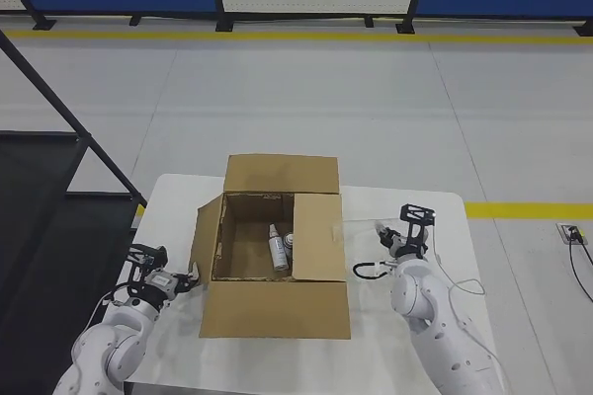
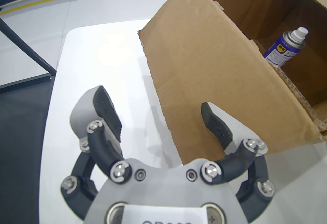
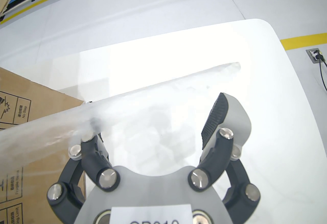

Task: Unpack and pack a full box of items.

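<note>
The cardboard box (image 1: 277, 308) sits in the middle of the white desk (image 1: 178, 197) with all its flaps folded open except the right one, which is folded in over the opening. A blue spray can (image 2: 286, 47) with a white cap lies on the box floor, toward the side nearer the desk's right edge. The left end effector (image 2: 162, 117) hovers near the desk's left edge, its fingers spread wide and empty just beside the box's left flap. The right end effector (image 3: 155, 125) is between the box and the desk's right edge, also spread apart. A clear film strip (image 3: 166, 84) runs from the box and drapes over one of its fingers.
</note>
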